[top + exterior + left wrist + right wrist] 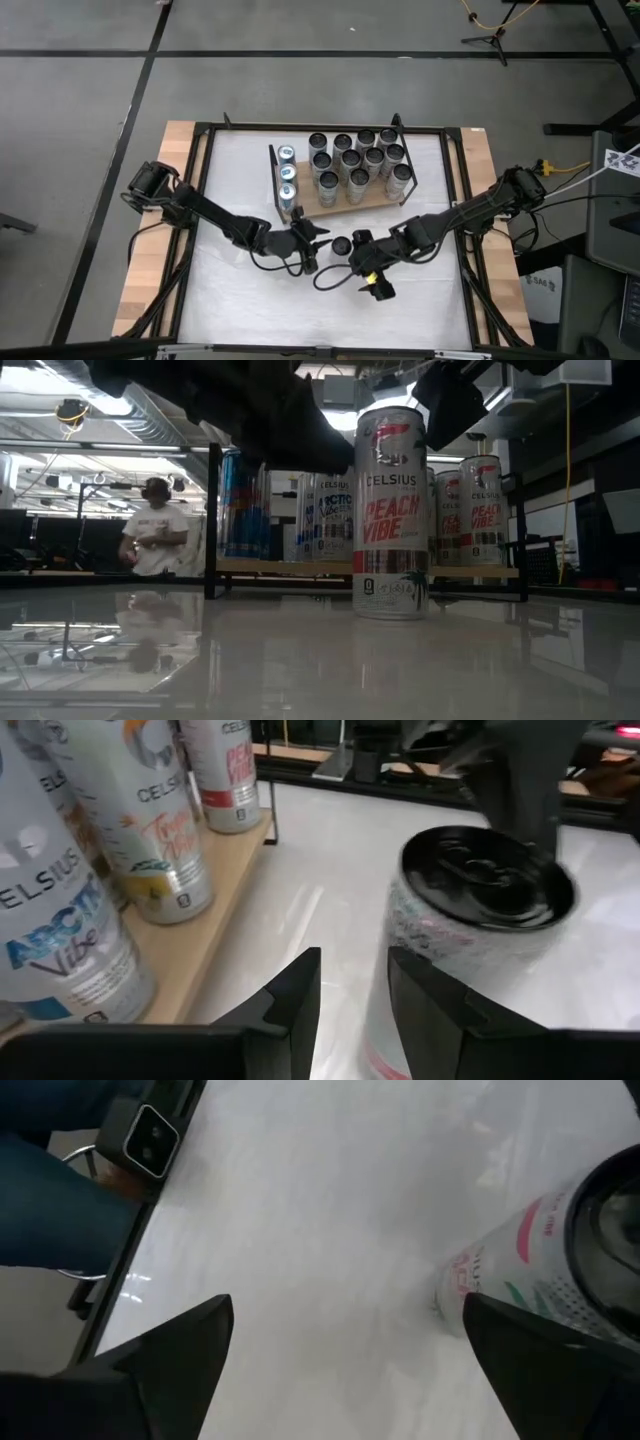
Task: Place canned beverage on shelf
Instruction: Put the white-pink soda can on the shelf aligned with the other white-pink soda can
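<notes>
The tall white aluminium beverage can with pink "Peach Vibe" lettering (341, 245) stands upright on the white tabletop (250, 310), in front of the flat light-brown wooden shelf with black wire frame ends (335, 208) and apart from it. It has not yet been placed.

The shelf already carries a block of upright cans (358, 165) filling most of its board, and a row of blue-and-silver cans (288, 180) at its left end. The low view shows further cans on the board behind the loose one.

Left gripper (318, 240): positioned just beside the loose can, on the side facing the left arm. Its fingers (290, 1005) are narrowly parted and hold nothing; the can sits just beyond the fingertips, not between them.

Right gripper (366, 262): positioned near the can on the opposite side. Its fingers (180, 1350) are spread wide and empty; the can lies off to one side of the gap.

Judged status: the task is at the pre-grasp stage. Remaining steps are grasping, lifting, transfer to a free spot on the board, and release. Free space on the board appears limited; the clearest gap seems to lie between the blue row and the main block
</notes>
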Controlling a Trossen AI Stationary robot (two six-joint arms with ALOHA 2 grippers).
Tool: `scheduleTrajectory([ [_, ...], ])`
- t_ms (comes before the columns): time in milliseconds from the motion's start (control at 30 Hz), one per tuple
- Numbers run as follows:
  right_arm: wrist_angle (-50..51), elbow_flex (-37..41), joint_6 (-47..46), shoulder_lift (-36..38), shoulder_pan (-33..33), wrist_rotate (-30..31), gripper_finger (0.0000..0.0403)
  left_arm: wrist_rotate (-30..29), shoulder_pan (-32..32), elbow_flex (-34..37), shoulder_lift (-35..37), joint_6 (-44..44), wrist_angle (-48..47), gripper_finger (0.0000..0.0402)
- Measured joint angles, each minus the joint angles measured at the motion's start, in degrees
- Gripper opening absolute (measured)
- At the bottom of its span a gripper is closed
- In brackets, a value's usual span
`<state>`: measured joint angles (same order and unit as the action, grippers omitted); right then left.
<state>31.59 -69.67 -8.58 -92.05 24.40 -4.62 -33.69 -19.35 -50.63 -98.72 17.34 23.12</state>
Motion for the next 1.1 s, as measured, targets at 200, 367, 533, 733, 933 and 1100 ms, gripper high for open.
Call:
scheduleTrajectory([
  [200, 0.8, 0.0, -0.1, 1.0, 0.0, -1.4, 0.0390, 0.1, -0.6, 0.0, 0.3, 0.0, -1.0, 0.0112],
  [367, 6.8, -4.2, -1.5, 1.8, 0.0, -0.7, 0.0390, 0.2, -1.7, 0.0, 1.4, -0.1, -1.5, 0.0112],
  [533, 8.1, -9.1, -1.5, 1.9, -0.1, 1.1, 0.0390, 0.2, -2.5, 0.0, 2.5, -0.1, -1.6, 0.0112],
  [733, 6.9, -12.5, 1.5, 1.9, -0.1, 6.1, 0.0390, -0.3, -3.5, 0.0, 3.6, -1.5, -2.5, 0.0112],
  [933, 4.3, -12.9, -0.2, 1.9, -0.1, 17.5, 0.0390, -0.3, -4.8, 0.0, 4.9, -1.4, -6.1, 0.0112],
  [1100, 4.5, -12.9, -0.2, 1.6, -0.1, 18.5, 0.0390, 0.1, -6.3, 0.0, 5.9, -1.2, -8.3, 0.0112],
])
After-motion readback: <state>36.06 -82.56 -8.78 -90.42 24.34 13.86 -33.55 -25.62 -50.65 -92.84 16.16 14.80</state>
